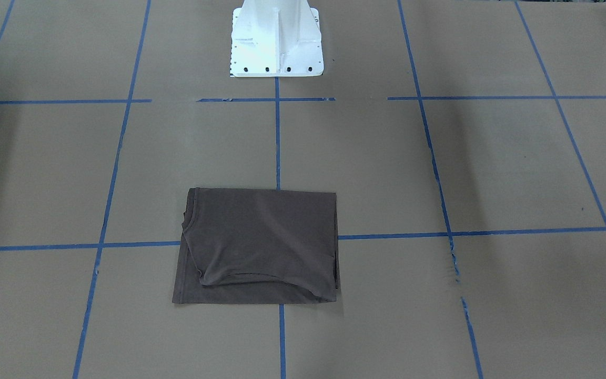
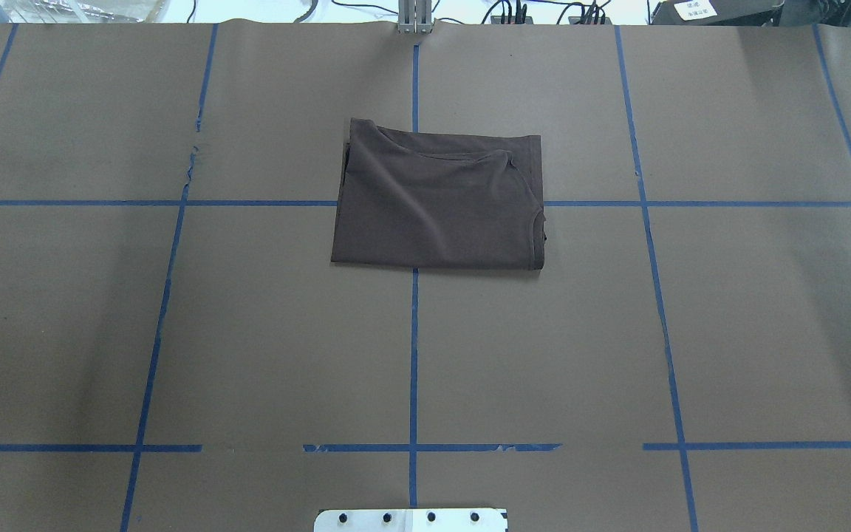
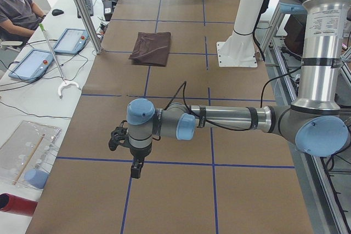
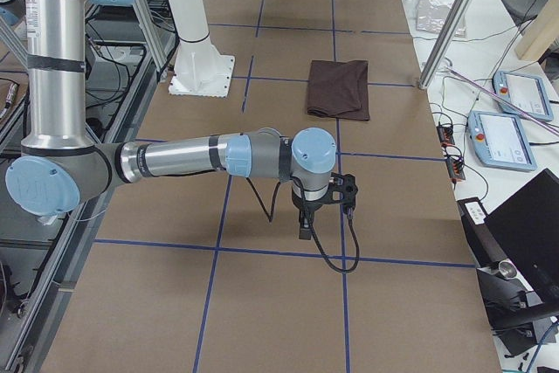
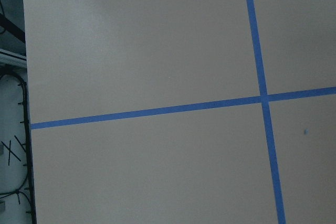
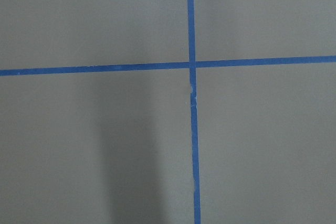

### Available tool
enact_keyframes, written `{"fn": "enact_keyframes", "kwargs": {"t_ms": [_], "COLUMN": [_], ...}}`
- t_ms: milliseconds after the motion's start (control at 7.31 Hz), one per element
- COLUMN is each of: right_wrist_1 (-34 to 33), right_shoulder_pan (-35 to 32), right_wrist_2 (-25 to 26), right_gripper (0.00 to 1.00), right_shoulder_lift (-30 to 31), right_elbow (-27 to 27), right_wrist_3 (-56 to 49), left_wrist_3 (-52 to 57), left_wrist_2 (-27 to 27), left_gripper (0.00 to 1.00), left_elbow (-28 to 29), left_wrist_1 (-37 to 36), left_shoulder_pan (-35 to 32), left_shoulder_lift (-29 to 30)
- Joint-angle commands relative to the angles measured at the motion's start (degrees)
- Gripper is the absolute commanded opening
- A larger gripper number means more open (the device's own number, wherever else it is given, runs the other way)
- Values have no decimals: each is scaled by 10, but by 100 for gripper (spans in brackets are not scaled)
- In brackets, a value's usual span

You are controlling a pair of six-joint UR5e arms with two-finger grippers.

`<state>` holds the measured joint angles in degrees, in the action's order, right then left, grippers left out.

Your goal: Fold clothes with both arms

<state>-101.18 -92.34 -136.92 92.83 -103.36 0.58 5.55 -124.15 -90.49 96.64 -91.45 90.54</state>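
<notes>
Brown paper (image 2: pixel 248 332) gridded with blue tape (image 2: pixel 413 355) covers the table you are watching. You will find the shirt (image 2: pixel 436 199) at upper centre of the overhead view, folded into a flat rectangle across a tape crossing, with its curved edge toward the frame's top. In the front-facing view it sits at lower centre, below the white pedestal (image 1: pixel 276 42).

Look at the left side view: the left arm (image 3: pixel 230 119) stretches level over the table in the lower half of the frame, and the left gripper (image 3: pixel 135 169) points down above a tape line, well apart from the shirt. In the right side view, the right arm (image 4: pixel 192 159) does likewise, with the right gripper (image 4: pixel 304 224) above the paper. You cannot tell from these views whether either gripper is released or clenched. The right wrist view shows you only paper and tape; the left also shows the table's edge and cables beyond it. A person (image 3: pixel 16 4) sits at upper left.
</notes>
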Motion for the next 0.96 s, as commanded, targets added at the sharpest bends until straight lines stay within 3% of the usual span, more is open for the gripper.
{"fn": "enact_keyframes", "kwargs": {"t_ms": [0,274,411,821], "right_wrist_1": [-4,-3,-3,-3], "right_shoulder_pan": [1,1,1,1], "right_wrist_2": [-3,-39,-42,-42], "right_gripper": [100,100,100,100], "right_shoulder_lift": [-5,-6,-6,-6], "right_elbow": [6,24,24,23], "right_wrist_3": [-1,-1,-1,-1], "left_wrist_3": [45,40,37,35], "left_wrist_2": [-1,-14,-66,-91], "left_gripper": [100,100,100,100], "left_elbow": [-6,-62,-73,-68], "left_wrist_1": [-14,-89,-103,-100], "left_shoulder_pan": [0,0,0,0], "left_shoulder_lift": [1,3,2,1]}}
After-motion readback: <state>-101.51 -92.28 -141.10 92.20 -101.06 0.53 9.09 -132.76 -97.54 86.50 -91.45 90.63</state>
